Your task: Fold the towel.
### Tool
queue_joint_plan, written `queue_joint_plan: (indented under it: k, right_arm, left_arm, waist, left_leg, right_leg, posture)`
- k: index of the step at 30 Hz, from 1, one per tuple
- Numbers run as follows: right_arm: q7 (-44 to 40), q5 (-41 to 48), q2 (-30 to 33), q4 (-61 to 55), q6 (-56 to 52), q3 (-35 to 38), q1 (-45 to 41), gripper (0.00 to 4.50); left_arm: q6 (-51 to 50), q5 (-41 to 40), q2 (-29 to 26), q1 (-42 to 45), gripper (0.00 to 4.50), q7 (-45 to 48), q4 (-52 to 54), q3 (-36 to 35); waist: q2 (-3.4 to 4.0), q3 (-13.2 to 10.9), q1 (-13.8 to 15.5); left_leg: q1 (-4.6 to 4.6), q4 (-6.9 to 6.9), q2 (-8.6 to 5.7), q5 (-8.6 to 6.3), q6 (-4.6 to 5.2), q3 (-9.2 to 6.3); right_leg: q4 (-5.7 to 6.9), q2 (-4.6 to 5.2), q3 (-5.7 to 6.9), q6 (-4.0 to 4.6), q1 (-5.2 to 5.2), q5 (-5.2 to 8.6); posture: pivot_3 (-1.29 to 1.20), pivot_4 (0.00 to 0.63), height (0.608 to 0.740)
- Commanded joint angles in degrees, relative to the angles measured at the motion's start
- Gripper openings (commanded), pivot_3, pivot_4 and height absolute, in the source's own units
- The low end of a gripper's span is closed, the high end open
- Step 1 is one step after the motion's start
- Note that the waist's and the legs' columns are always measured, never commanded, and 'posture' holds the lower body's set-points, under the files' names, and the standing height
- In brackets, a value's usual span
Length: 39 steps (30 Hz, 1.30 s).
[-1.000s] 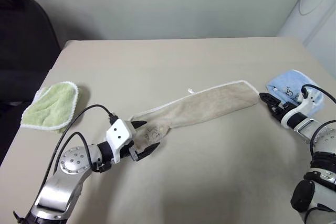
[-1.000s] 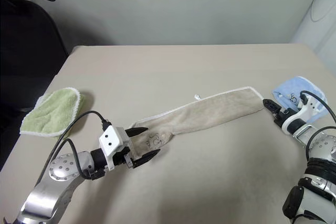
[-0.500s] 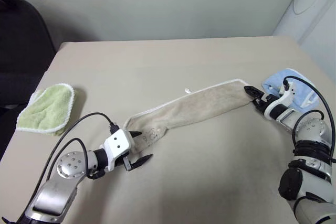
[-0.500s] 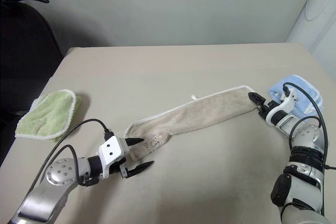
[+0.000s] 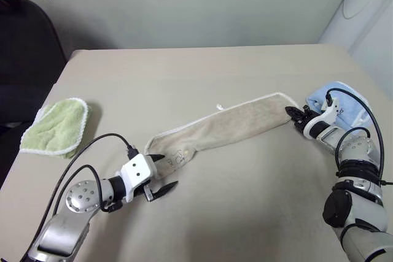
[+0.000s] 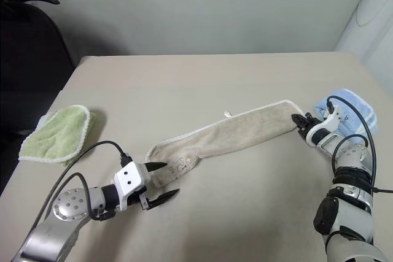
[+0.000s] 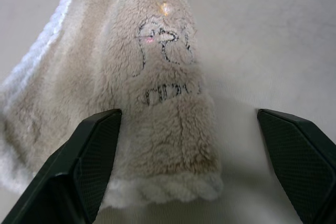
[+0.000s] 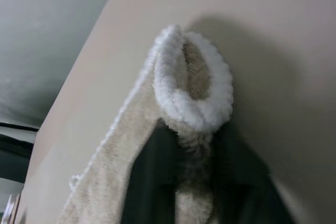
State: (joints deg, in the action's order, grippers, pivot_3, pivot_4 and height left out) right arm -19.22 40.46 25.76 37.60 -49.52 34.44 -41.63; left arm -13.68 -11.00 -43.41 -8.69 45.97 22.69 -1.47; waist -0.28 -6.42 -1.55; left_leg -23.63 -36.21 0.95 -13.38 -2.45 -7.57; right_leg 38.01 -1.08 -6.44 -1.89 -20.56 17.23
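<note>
1. The table is a plain beige surface with a smooth matte top, and its far edge meets a pale grey-green wall.
2. A black chair stands off the table's far left corner, and a white rounded panel fills the room's far right corner.
3. The towel, tan with white corded edging, lies folded into a long narrow strip running diagonally across the middle of the table, from near left to far right.
4. A small white loop sticks out from the towel's far edge, and a dark printed logo sits close to its near left end.
5. The left tool rests at that near end with its fingers spread wide, one on the towel's corner and one on bare table.
6. The right tool is pinched closed on the towel's far right corner, whose edging curls above the fingers.
7. A light green towel lies near the table's left edge.
8. A light blue towel lies by the right edge, just behind the right tool.
</note>
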Motion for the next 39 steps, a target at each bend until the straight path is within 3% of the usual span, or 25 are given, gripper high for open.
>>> queue_joint_plan:
  k: [1,10,20,23,31,39]
  right_arm:
    - [1.8,-0.2,2.5,0.8,2.2,2.3,0.6,0.03]
    - [-0.8,-0.7,6.1,-0.5,4.4,1.4,1.2,0.03]
    - [-12.5,-11.0,11.2,-8.3,14.3,-13.3,0.1,0.03]
    - [-16.8,-16.7,12.6,-11.5,20.2,-20.3,0.3,0.03]
    - [-31.3,-29.5,14.4,-31.8,36.6,-40.2,8.6,0.03]
    - [-31.1,-37.9,11.4,-33.6,41.2,-48.4,11.7,0.03]
  left_arm:
    - [0.4,0.2,-0.1,-0.7,4.5,0.1,1.0,-0.5]
    - [-2.9,-5.5,2.7,0.3,4.5,0.2,4.8,-1.4]
    - [-15.7,-30.7,3.9,0.0,4.5,0.6,14.1,-12.5]
    - [-16.3,-32.4,4.4,0.8,4.5,-1.4,14.1,-14.2]
    - [-17.5,-37.1,10.7,12.6,4.5,-14.4,7.1,-20.0]
    - [-16.6,-33.1,11.0,10.6,4.5,-14.5,8.4,-15.2]
  waist:
    - [-0.11,0.1,0.4]
    - [-0.06,0.1,1.3]
    - [-0.04,0.1,1.2]
    - [-0.02,0.1,1.1]
    - [-0.06,0.1,1.0]
    - [-0.09,0.1,1.1]
  left_leg:
    - [0.0,-0.02,-0.01,-0.01,0.01,-0.04]
    - [-0.04,0.06,-0.1,-0.01,0.02,-0.03]
    - [-0.08,0.06,-0.09,0.0,-0.01,-0.01]
    - [-0.07,0.06,-0.08,0.0,-0.01,-0.01]
    - [-0.08,-0.02,-0.04,0.16,-0.28,-0.01]
    - [-0.08,-0.04,-0.04,0.2,-0.34,-0.01]
  right_leg:
    - [-0.01,0.01,0.02,0.0,0.04,0.0]
    - [-0.04,0.06,0.03,0.0,-0.01,0.0]
    - [-0.03,0.05,0.03,0.0,-0.05,0.0]
    - [-0.02,0.04,0.04,0.0,-0.07,0.0]
    - [-0.07,0.03,0.09,-0.02,0.0,-0.01]
    - [-0.08,0.04,0.07,-0.04,0.0,-0.01]
  posture:
    - [0.0,0.15,0.74]
    - [0.0,0.15,0.74]
    - [0.0,0.15,0.74]
    - [0.0,0.15,0.74]
    - [0.0,0.15,0.74]
    - [0.0,0.15,0.74]
